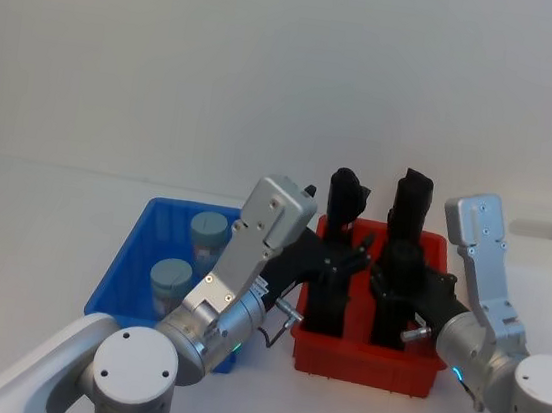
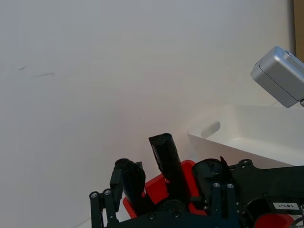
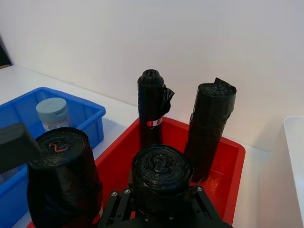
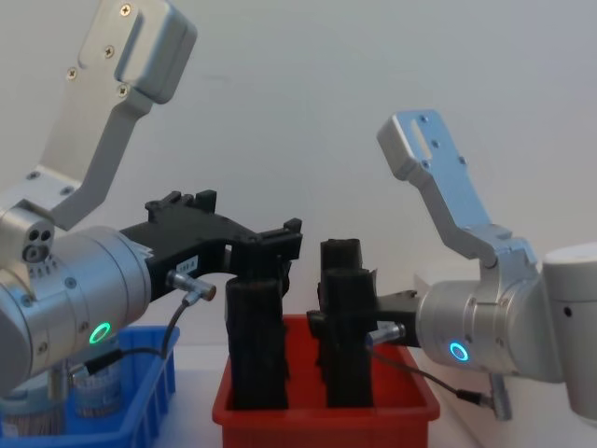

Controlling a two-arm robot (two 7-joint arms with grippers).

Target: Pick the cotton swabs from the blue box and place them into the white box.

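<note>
Although both arms are bent forward over the red bin, the cotton swabs stand in the blue box, on the robot's left side. They are two upright tubs with grey-blue lids, one closer to the robot and one behind it, and no gripper is touching them. The left gripper is not above the blue box; it hangs over the left half of the red bin, among the black rolled bundles, and its fingers are spread wide with nothing between them. The right gripper is at the right half of the same bin, with its jaws closed on one bundle. The white box stands beyond the red bin on the robot's right, with its handle cutout in its far end, by the wall.
</note>
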